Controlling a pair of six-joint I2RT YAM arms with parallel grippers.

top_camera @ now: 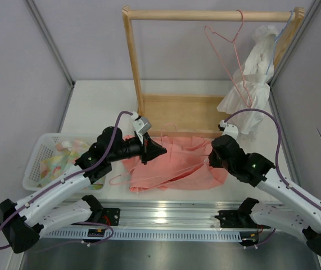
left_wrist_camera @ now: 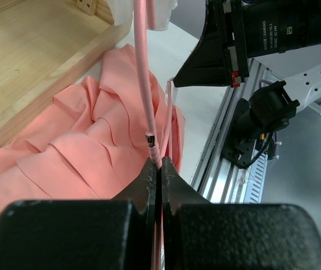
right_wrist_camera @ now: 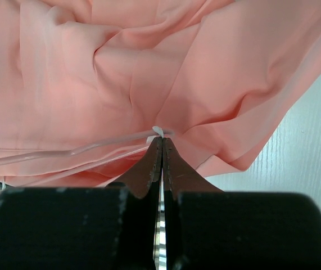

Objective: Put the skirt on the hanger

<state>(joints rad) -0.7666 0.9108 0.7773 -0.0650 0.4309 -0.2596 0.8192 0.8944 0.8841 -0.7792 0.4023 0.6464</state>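
Note:
The salmon-pink pleated skirt (top_camera: 177, 166) lies crumpled on the table in front of the wooden rack. It also shows in the left wrist view (left_wrist_camera: 81, 152) and the right wrist view (right_wrist_camera: 121, 73). My left gripper (top_camera: 161, 149) (left_wrist_camera: 159, 163) is shut on the wire of a pink hanger (left_wrist_camera: 142, 67), which lies across the skirt (top_camera: 166, 178). My right gripper (top_camera: 209, 159) (right_wrist_camera: 161, 139) is shut on a thin pale loop strap at the skirt's right edge. The right gripper's tip also shows in the left wrist view (left_wrist_camera: 177, 81), close to the hanger.
A wooden rack (top_camera: 133, 67) stands at the back, with a second pink hanger (top_camera: 233, 50) and a white garment (top_camera: 250, 90) on its rod. A white basket (top_camera: 36, 163) with a pastel cloth (top_camera: 59, 160) sits at the left. A metal rail (top_camera: 166, 216) runs along the near edge.

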